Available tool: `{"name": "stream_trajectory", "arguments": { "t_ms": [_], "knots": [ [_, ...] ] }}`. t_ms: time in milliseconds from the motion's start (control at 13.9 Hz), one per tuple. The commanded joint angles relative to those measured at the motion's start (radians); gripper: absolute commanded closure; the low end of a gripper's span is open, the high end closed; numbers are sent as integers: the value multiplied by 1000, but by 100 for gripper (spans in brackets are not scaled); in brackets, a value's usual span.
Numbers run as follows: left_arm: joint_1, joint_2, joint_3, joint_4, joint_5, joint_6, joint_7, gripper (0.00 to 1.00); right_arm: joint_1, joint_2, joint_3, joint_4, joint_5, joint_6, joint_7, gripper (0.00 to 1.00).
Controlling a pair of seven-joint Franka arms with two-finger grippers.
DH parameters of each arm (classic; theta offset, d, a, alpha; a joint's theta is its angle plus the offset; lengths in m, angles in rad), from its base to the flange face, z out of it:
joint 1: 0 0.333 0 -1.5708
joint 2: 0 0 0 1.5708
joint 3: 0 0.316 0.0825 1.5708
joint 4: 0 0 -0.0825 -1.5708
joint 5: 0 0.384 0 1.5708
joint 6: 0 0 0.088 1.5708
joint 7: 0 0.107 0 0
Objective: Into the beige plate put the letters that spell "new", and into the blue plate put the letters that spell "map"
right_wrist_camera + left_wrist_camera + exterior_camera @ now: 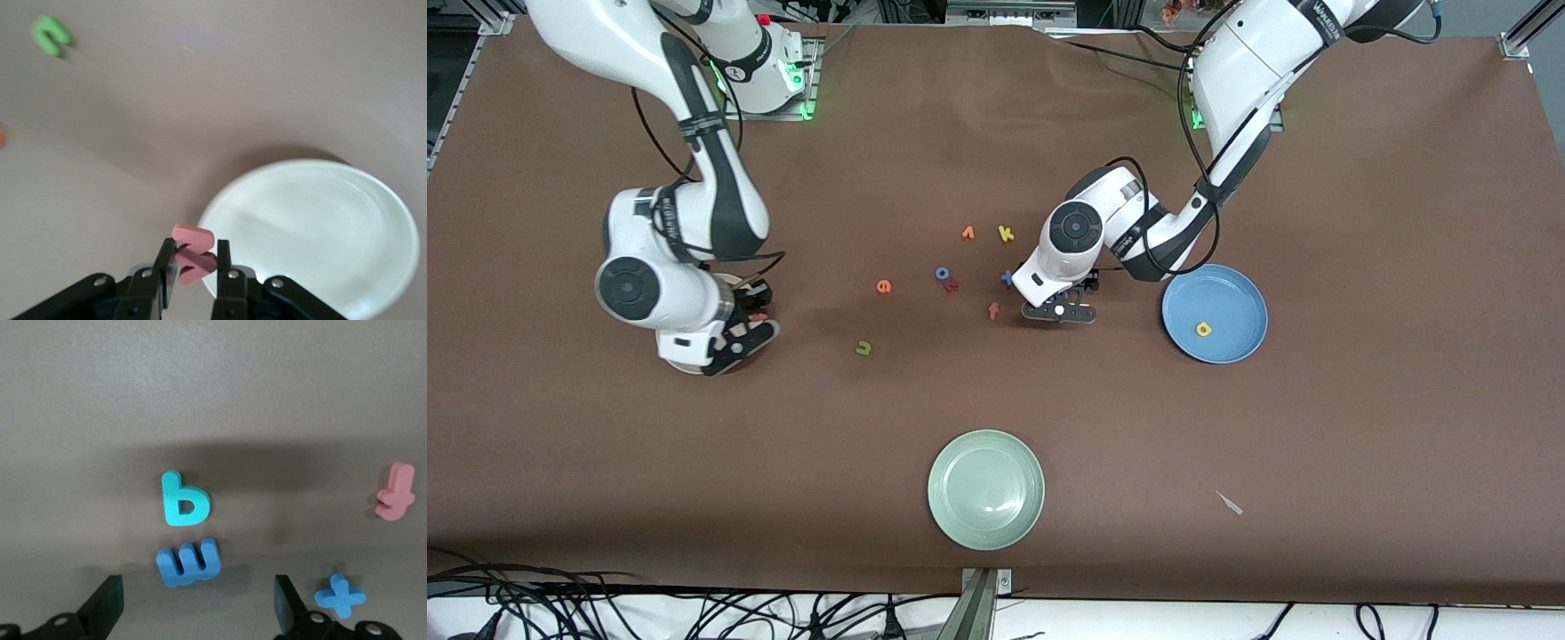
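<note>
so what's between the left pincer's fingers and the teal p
The blue m lies between the open left pincer and the teal p, almost touching the p. This shows in the left wrist view; in the front view the arm covers both letters.

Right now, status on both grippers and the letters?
Left gripper open over blue "m", teal "p" beside it. Right gripper shut on pink "w" over beige plate. Yellow "a" in blue plate.
</note>
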State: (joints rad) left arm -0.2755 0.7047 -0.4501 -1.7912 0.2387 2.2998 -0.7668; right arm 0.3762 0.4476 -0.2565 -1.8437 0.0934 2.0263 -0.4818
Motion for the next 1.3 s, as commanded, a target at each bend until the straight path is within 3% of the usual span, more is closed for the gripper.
{"name": "stream_trajectory", "arguments": {
  "t_ms": [0, 72, 144, 216, 288, 360, 504, 648, 935, 1223],
  "knots": [
    [-7, 25, 19, 23, 30, 26, -20, 5, -65, 22, -1, 18, 12, -18, 23, 84],
    [-8, 38, 21, 21, 30, 44, -20, 7, -81, 37, 0, 18, 12, -9, 41, 84],
    [-8, 41, 21, 19, 30, 53, -20, 17, -94, 49, -1, 18, 11, 3, 46, 84],
    [-7, 39, 21, 19, 30, 53, -20, 43, -103, 59, 0, 18, 12, 20, 46, 77],
    [-7, 39, 21, 21, 30, 53, -20, 65, -106, 63, 0, 18, 12, 23, 48, 39],
    [-7, 38, 21, 21, 30, 53, -20, 72, -108, 63, 0, 18, 14, 26, 49, 0],
    [-5, 32, 19, 19, 30, 43, -22, 79, -102, 57, 3, 26, 12, 23, 80, 0],
    [-2, 19, 19, 16, 30, 18, -16, 79, -86, 51, 11, 46, 14, 8, 155, 0],
    [15, -80, 19, 30, 31, -147, -3, 79, -82, 26, 126, 47, 14, 6, 441, 0],
    [129, -142, 22, 64, 33, -312, 229, 78, -80, 26, 250, 76, 12, 35, 760, 0]
  ]
}}
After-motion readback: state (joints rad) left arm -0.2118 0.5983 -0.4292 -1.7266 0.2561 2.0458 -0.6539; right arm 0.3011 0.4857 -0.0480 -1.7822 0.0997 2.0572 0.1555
